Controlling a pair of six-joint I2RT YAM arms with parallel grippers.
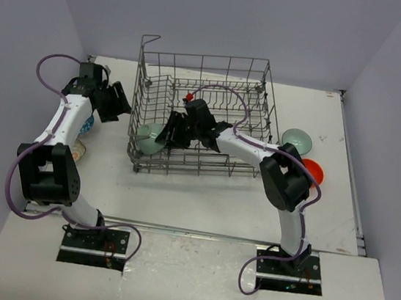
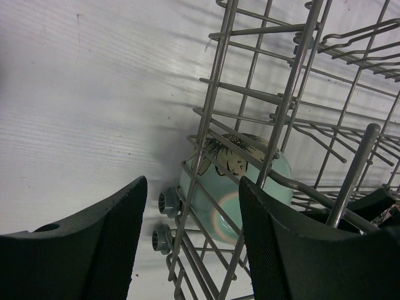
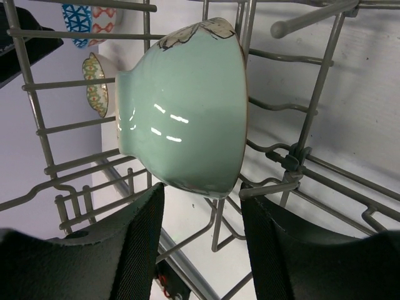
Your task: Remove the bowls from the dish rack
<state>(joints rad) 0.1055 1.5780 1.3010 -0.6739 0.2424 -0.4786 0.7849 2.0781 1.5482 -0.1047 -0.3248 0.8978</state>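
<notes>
The grey wire dish rack (image 1: pixel 211 70) stands mid-table. One mint-green bowl (image 1: pixel 149 138) lies on its side in the rack's front left corner. My right gripper (image 1: pixel 171 133) is inside the rack, open, with its fingers just short of this bowl (image 3: pixel 187 112), not closed on it. My left gripper (image 1: pixel 120 102) is open and empty outside the rack's left wall and sees the same bowl (image 2: pixel 240 187) through the wires. A second mint bowl (image 1: pixel 297 140) and the orange bowl (image 1: pixel 313 169) sit on the table to the right. The blue bowl (image 1: pixel 88 126) and the patterned bowl (image 1: pixel 78 152) sit to the left.
Upright tines and cross wires (image 3: pixel 312 106) crowd around the right gripper (image 3: pixel 200 244). The rack's small grey wheels (image 2: pixel 164 219) lie below the left gripper (image 2: pixel 190 250). The blue bowl (image 3: pixel 90 15) and the patterned bowl (image 3: pixel 97 84) show beyond the rack wall. Walls enclose the table.
</notes>
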